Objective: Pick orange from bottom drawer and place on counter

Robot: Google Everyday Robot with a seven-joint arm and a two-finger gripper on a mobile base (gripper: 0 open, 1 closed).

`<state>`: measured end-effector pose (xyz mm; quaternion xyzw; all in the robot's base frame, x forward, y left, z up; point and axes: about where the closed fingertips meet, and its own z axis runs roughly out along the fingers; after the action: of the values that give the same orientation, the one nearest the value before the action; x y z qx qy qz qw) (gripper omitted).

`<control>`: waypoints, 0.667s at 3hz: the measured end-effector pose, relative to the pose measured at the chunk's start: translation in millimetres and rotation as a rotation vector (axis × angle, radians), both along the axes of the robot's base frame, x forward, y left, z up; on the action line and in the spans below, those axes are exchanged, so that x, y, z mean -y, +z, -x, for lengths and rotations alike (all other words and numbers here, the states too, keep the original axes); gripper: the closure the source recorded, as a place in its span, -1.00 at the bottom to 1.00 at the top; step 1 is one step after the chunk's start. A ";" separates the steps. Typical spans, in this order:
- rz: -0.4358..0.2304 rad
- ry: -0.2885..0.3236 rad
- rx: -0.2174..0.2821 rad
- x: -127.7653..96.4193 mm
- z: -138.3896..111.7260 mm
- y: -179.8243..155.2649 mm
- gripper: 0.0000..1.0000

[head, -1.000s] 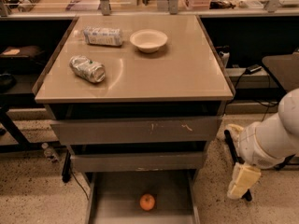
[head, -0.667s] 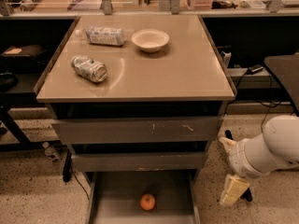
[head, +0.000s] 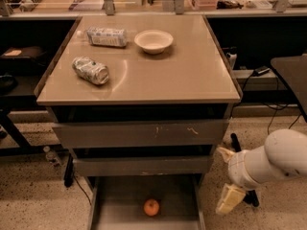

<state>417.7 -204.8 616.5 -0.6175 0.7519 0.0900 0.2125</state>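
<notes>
While orange [head: 151, 207] sits in bottom drawer [head: 115, 202], end effector [head: 227, 188] hangs just right.

On the counter [head: 192, 75]: bowl [head: 153, 40] at rear middle, bottle [head: 106, 36] lying just left of it, can [head: 90, 70] on its side nearer the front left. Beneath, two upper drawers [head: 139, 134], then the bottom drawer [head: 115, 205] pulled out, the orange [head: 151, 207] inside near its middle. Right of that drawer, low beside the cabinet, the gripper [head: 223, 177], fingers apart, well clear of the orange
</notes>
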 end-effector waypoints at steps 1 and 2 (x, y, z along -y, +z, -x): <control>-0.146 0.012 0.003 -27.6 -8.6 -60.4 -1.00; -0.243 0.022 0.010 -44.4 -14.9 -117.3 -1.00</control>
<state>432.7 -160.4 499.2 -0.5961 0.7275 0.1797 0.2883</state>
